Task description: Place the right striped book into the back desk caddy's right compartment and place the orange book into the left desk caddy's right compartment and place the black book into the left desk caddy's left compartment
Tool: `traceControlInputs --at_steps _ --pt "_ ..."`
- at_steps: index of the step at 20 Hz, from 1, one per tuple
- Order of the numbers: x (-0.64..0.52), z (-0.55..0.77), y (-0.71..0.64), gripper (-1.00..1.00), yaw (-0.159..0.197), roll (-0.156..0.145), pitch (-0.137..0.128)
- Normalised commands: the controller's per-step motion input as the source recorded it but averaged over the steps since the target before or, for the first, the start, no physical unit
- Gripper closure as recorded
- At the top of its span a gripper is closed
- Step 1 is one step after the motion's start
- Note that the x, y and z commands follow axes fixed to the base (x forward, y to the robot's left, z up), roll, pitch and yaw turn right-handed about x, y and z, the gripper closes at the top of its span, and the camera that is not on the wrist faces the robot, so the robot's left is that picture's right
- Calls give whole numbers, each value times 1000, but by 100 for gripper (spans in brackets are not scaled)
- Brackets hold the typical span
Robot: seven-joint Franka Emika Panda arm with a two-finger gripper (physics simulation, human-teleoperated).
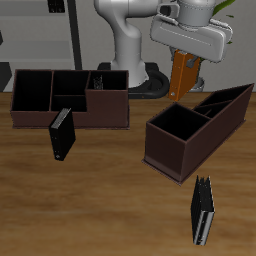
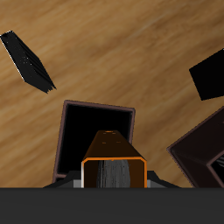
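Observation:
My gripper (image 1: 183, 60) is shut on the orange book (image 1: 180, 75), which hangs upright above the left desk caddy (image 1: 166, 152). In the wrist view the orange book (image 2: 112, 162) is seen end-on in my gripper (image 2: 112, 181), over that caddy's large dark compartment (image 2: 92, 131). One dark book (image 1: 62, 133) stands on the table in front of the back desk caddy (image 1: 70, 112). Another dark book (image 1: 203, 210), with pale lines on its edge, stands near the table's front edge. The first of them is black and the second is striped.
A thin dark slab (image 1: 97, 82) stands inside the back desk caddy. In the wrist view the two dark books (image 2: 26, 59) (image 2: 210, 74) and a corner of the back desk caddy (image 2: 201, 153) show. The robot's base (image 1: 130, 70) is behind the caddies.

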Motion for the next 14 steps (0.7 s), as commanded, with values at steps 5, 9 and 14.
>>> traceControlInputs --at_steps 5,9,14 --pt "140 -20 160 100 17 59 -60" --pt "205 -66 -32 100 -26 30 -53" --pt "262 -206 -122 100 -45 -4 17"
